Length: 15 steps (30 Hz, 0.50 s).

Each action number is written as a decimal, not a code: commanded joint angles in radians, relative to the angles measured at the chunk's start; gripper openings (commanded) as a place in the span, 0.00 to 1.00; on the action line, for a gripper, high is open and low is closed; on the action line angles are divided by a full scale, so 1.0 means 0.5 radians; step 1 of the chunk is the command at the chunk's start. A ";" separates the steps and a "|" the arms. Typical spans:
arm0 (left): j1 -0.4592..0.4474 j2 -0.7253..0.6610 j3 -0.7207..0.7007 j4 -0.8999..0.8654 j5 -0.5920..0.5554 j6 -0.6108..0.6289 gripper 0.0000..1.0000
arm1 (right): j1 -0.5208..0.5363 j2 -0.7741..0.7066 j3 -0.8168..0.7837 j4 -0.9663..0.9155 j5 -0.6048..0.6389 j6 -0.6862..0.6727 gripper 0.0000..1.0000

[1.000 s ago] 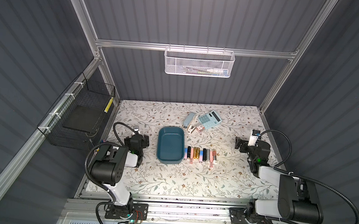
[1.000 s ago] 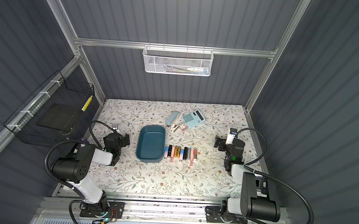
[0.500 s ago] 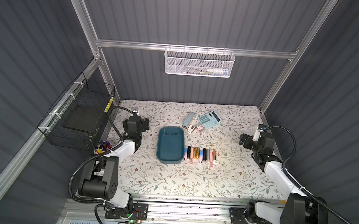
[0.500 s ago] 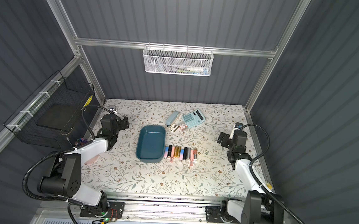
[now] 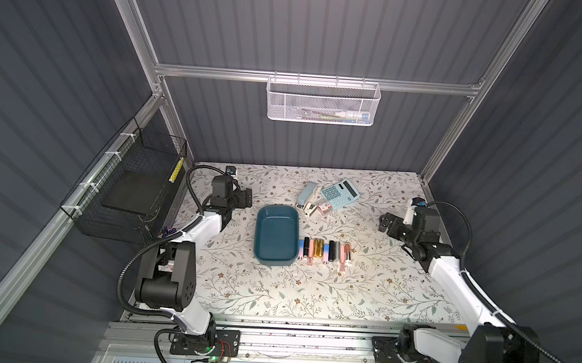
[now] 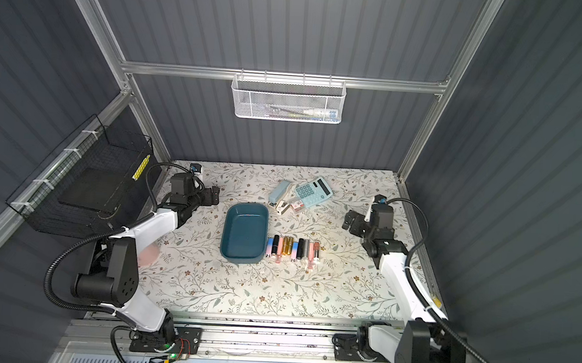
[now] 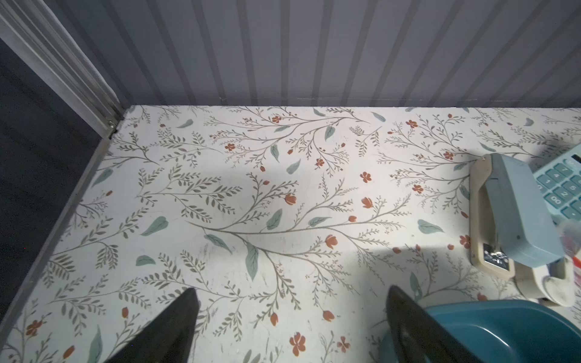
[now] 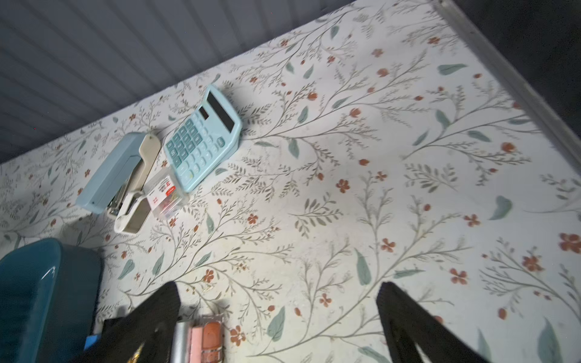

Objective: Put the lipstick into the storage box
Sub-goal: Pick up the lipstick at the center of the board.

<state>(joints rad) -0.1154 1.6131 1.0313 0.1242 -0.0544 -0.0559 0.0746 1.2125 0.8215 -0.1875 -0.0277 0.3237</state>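
- In both top views I saw the table point(image 5: 274, 293) brightly and evenly lit from above, and the walls point(image 5: 311, 26) were dim grey.
- A soft shadow lay along the near side of the box point(image 5: 276, 235).
- In the left wrist view the light fell unevenly. The calculator point(image 7: 562, 188) at the frame edge was lit and looked stretched.
- The right wrist view was soft toward its edges. The box showed a thin glare streak, and the lipsticks point(image 8: 201, 341) close to the lens were out of focus.

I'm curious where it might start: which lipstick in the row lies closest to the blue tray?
The blue-and-pink tube at the row's end, right beside the storage box; a black tube lies next to it.
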 commanded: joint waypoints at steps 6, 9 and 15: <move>-0.005 0.007 0.111 -0.240 0.262 -0.115 0.90 | 0.275 0.473 0.456 -0.808 0.224 0.058 0.91; -0.032 -0.037 0.085 -0.274 0.235 -0.162 0.90 | 0.344 0.549 0.489 -0.884 0.189 0.162 0.89; -0.154 -0.099 0.091 -0.362 0.199 -0.171 0.96 | 0.508 0.557 0.499 -0.910 0.162 0.318 0.69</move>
<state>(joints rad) -0.1623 1.6073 1.0657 -0.0116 0.0376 -0.1261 0.2993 1.4967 1.0477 -0.5808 0.0528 0.4313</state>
